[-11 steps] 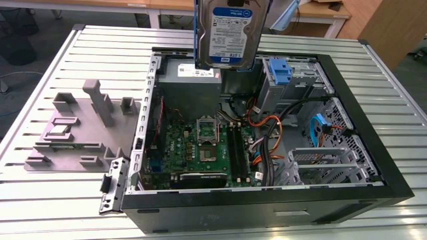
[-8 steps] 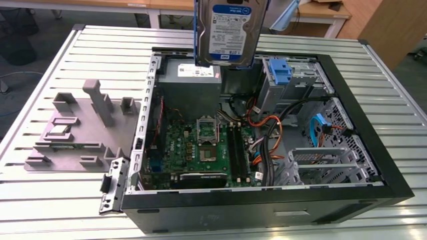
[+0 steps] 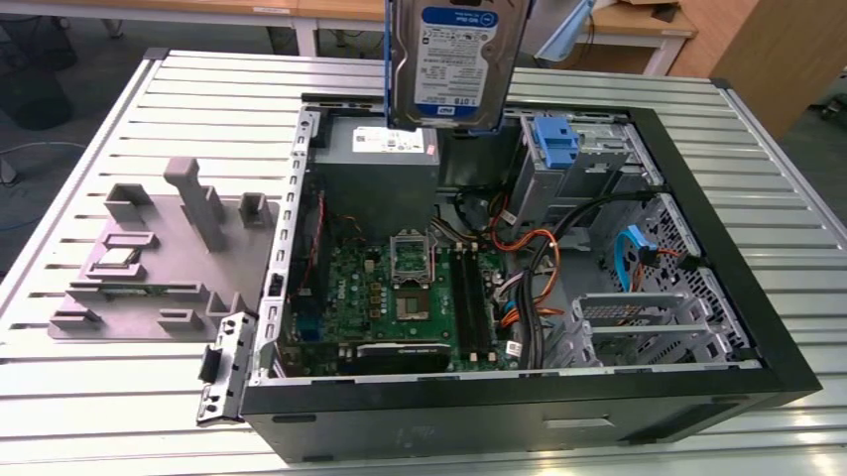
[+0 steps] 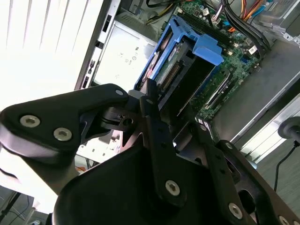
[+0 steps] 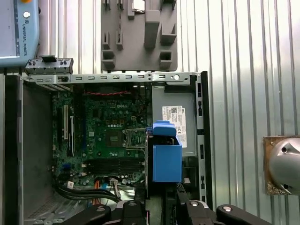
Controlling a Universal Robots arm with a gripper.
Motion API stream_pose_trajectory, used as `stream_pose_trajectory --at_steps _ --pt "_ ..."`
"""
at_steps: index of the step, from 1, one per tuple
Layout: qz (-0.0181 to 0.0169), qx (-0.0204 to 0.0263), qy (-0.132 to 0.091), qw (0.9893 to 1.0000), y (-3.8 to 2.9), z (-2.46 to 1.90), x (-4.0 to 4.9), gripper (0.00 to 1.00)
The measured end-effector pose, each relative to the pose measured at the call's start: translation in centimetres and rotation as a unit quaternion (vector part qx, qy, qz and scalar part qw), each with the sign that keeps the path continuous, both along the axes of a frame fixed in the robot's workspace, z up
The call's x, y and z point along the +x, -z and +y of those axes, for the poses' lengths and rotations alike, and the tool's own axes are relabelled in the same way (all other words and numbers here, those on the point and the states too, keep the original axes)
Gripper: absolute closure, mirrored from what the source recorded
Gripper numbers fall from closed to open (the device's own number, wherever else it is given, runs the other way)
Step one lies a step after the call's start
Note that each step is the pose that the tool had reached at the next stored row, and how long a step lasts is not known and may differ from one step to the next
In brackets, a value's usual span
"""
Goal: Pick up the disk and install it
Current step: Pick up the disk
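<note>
The black gripper (image 4: 173, 110) is squeezed tight on the disk (image 3: 457, 59), a flat, shiny silver slab with a blue plastic frame round it. The disk hangs in the air on its edge, above the open black computer case (image 3: 530, 421). It is over the side of the case where a smooth grey box (image 3: 371, 178) sits.

Blue against green
Silver disk (image 3: 457, 59), blue-and-white label, blue frame, between the jaws of the black gripper (image 4: 176, 107); green motherboard (image 3: 397, 297) beneath them.

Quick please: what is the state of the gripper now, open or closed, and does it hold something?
Gripper: closed on the disk, lifted above the open computer case.
</note>
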State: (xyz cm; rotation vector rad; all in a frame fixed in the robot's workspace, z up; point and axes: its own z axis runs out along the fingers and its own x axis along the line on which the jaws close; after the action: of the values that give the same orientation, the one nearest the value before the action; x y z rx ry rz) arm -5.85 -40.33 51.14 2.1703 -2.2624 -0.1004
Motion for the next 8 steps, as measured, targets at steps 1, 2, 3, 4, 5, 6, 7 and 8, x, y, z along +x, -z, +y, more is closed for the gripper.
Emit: stream_pose_trajectory --at_steps 1,2,3,4,5,6,7,8 --pt "0.0 0.0 0.0 1.0 0.0 0.04 0.0 0.65" --pt "0.0 0.0 0.0 1.0 0.0 0.08 0.0 0.65" --pt "0.0 0.0 0.0 1.0 0.0 0.1 0.0 0.65" --pt "0.0 0.0 0.0 1.0 0.0 0.08 0.0 0.65" --pt "0.0 -0.0002 0.0 1.0 0.0 0.02 0.0 0.65" --pt "0.0 -0.0007 0.0 1.0 0.0 -0.06 0.0 0.65" --pt "0.0 -0.0011 0.0 1.0 0.0 -0.1 -0.01 0.65" --pt "0.0 -0.0011 0.0 1.0 0.0 -0.1 0.0 0.65"
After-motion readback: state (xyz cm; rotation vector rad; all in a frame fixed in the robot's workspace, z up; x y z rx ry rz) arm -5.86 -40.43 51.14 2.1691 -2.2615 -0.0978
